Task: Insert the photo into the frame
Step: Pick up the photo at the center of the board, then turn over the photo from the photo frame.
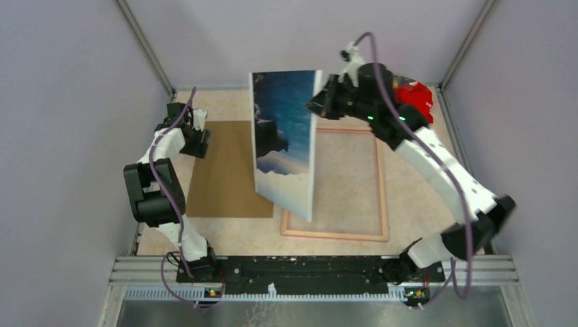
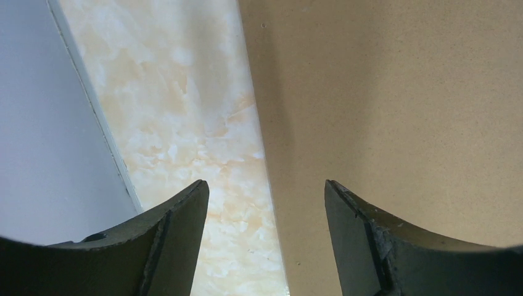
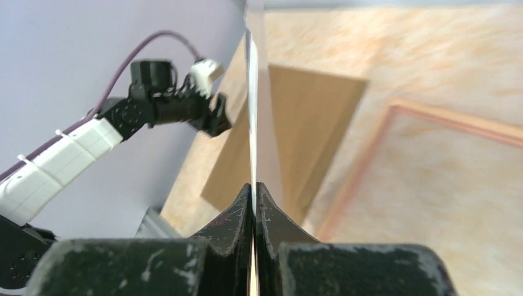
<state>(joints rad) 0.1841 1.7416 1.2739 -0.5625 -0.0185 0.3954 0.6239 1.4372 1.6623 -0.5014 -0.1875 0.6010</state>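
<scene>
photo (image 1: 283, 143) stands on edge, long axis running near to far, picture side facing left. right gripper (image 3: 254, 203) is clamped on its edge; left gripper (image 2: 265, 185) hangs wide apart over the board (image 1: 228, 170).

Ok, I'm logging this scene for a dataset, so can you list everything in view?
photo: one, blue sea print, held up on edge mid-table, above the frame's left side
frame: one, pinkish pale wood, flat, right of centre
backing board: one, brown, flat, left side
red object: one, far right corner, partly behind the right arm; unclear what it is
table: one, beige marbled
left gripper: one, black, open, over the board's left edge
right gripper: one, black, shut on the photo's edge
</scene>
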